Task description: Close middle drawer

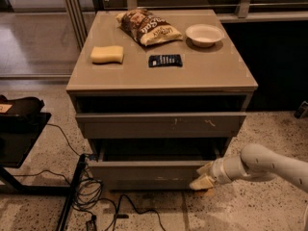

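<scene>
The middle drawer [144, 173] is the wide grey-taupe one with a plain front. It stands pulled out below the scratched top drawer front [159, 125], and its dark inside [159, 150] shows. My gripper [202, 176] comes in from the right on a pale arm [260, 163]. It sits low at the right end of the middle drawer's front panel, at or touching that corner. The lowest drawer front is hidden beneath.
On the cabinet top [211, 73] lie a yellow sponge [107, 55], a chip bag [148, 27], a white bowl [204, 34] and a dark packet [165, 60]. Black cables [91, 194] and a black stand [19, 129] are on the floor at the left.
</scene>
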{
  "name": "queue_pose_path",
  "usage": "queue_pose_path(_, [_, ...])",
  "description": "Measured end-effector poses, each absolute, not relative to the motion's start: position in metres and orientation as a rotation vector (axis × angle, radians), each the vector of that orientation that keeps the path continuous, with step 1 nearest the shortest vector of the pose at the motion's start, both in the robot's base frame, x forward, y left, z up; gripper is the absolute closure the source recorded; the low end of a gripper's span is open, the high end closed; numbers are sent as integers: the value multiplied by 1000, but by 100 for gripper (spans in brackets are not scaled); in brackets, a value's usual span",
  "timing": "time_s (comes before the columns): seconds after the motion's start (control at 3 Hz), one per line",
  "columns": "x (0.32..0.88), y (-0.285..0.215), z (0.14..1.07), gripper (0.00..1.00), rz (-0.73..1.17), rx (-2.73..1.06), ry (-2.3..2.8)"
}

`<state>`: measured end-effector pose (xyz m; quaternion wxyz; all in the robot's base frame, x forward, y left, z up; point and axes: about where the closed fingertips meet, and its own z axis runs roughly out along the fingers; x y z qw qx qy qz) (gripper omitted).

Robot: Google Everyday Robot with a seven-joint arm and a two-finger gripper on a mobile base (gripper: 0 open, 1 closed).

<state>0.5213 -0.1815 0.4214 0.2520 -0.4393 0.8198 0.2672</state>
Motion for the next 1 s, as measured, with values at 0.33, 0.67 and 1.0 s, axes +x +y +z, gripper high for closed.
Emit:
queue_pose_path(0.33, [522,-182,422,61,725,-1195,2229])
queue_pose_path(0.67, [522,-182,422,58,725,-1195,2229])
queue_pose_path(1.0, [522,-182,422,35,725,-1195,2229])
